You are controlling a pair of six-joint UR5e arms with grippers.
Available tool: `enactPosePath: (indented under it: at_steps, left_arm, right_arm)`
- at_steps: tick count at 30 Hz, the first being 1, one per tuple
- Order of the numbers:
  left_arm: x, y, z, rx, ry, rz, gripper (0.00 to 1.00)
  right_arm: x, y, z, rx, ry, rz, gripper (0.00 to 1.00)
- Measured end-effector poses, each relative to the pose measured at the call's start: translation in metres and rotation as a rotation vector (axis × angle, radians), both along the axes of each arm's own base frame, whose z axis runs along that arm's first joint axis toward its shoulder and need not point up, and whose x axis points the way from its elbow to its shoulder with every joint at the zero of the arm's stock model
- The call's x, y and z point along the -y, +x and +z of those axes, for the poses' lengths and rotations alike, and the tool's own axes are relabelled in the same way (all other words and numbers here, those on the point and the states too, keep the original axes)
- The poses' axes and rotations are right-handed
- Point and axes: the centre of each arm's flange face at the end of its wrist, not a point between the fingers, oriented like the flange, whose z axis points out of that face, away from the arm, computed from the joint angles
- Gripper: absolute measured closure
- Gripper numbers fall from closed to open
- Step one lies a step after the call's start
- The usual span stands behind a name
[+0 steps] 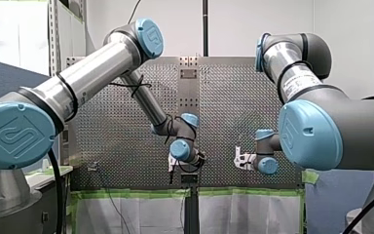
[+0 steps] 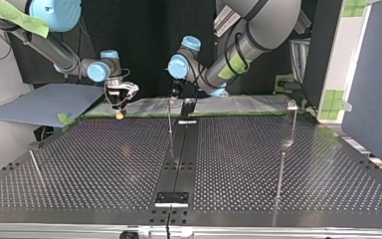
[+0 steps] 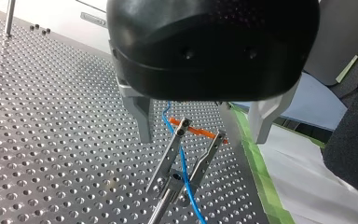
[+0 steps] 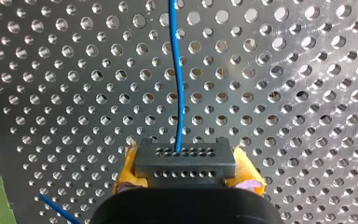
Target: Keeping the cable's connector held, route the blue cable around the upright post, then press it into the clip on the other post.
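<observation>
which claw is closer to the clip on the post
Left. My left claw is open right at the clip; my right claw is apart from it, shut on the connector.

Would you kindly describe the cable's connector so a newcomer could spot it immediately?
Start at the perforated table in the right wrist view and find my right gripper with yellow pads. Clamped between them is the connector: a dark grey block with two rows of small holes, the only thing the blue cable runs into.
</observation>
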Motion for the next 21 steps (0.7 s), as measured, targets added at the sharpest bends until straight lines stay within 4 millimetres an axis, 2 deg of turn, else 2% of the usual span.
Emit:
enactPosePath:
  at_steps: [10,17,21]
  left_arm:
    - [0.003,-0.005,0.003,0.005,0.009,0.009,0.0]
    - [0.002,-0.02,0.024,0.03,0.013,0.023,0.0]
    - [-0.007,-0.027,0.035,0.029,0.014,0.046,0.0]
  right_arm:
    - [0.0,0.0,0.0,0.0,0.001,0.0,1.0]
    - [0.0,0.0,0.0,0.0,0.003,0.0,1.0]
    - [-0.001,0.0,0.0,0.0,0.005,0.0,1.0]
